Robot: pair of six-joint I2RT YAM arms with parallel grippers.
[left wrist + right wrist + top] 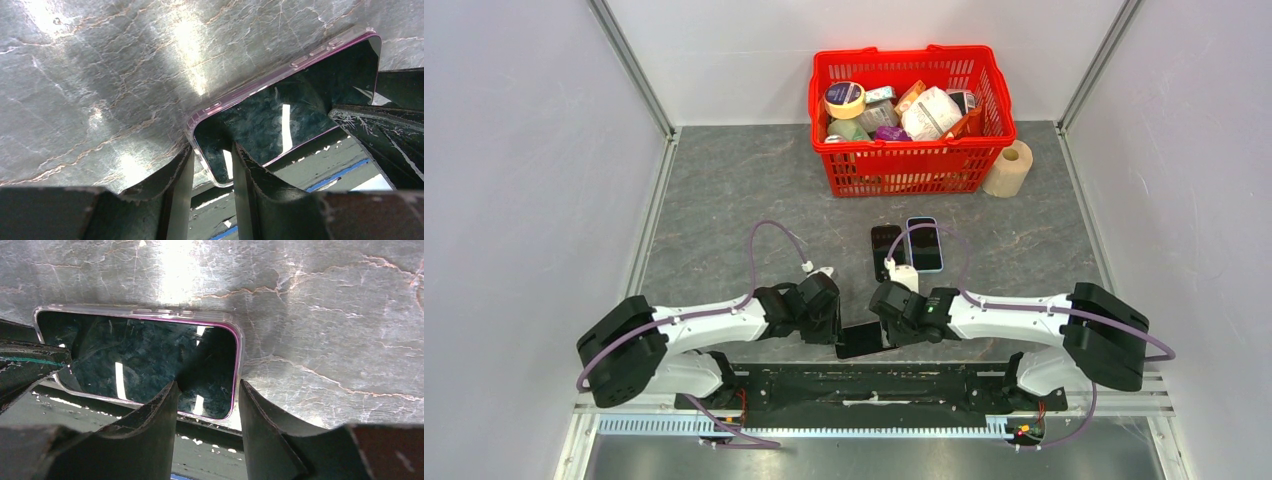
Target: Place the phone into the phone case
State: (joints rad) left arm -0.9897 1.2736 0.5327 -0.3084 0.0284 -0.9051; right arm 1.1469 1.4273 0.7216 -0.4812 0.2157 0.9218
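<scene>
The phone (135, 360) sat inside the case (150, 314), screen up, lying between the two grippers at the table (325, 315) edge nearest the arm bases. The left gripper (212, 148) stood part-spread over one short end, one finger on the screen and the other just past the case rim. The right gripper (208, 384) stood likewise spread over the opposite end. Whether any pad pressed the phone could not be told. Just beyond the right gripper lay a dark phone (886, 250) and a phone with a pale blue rim.
</scene>
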